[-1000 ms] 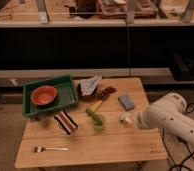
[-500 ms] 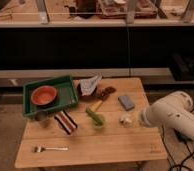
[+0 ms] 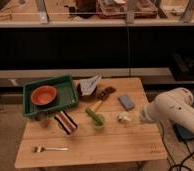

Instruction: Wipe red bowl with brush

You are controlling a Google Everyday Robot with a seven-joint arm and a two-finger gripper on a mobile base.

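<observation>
The red bowl [image 3: 43,95] sits upright in the left half of a green tray [image 3: 65,90] at the table's back left. I cannot make out the brush among the things on the table. My white arm [image 3: 172,111] reaches in from the right over the table's right edge. The gripper [image 3: 141,117] is at the arm's left end, well above the table, far to the right of the bowl and next to a small white lump [image 3: 124,117].
On the wooden table [image 3: 105,145]: a green cup [image 3: 98,120] with a yellow-green utensil [image 3: 94,107], a striped object [image 3: 65,122], a grey cup [image 3: 41,118], a fork [image 3: 49,148], a blue sponge [image 3: 126,102], a white-and-dark packet [image 3: 89,84], a dark brown item [image 3: 105,93]. Shelving stands behind.
The arm has shifted slightly to the right at the table's right edge. The things on the table have not moved.
</observation>
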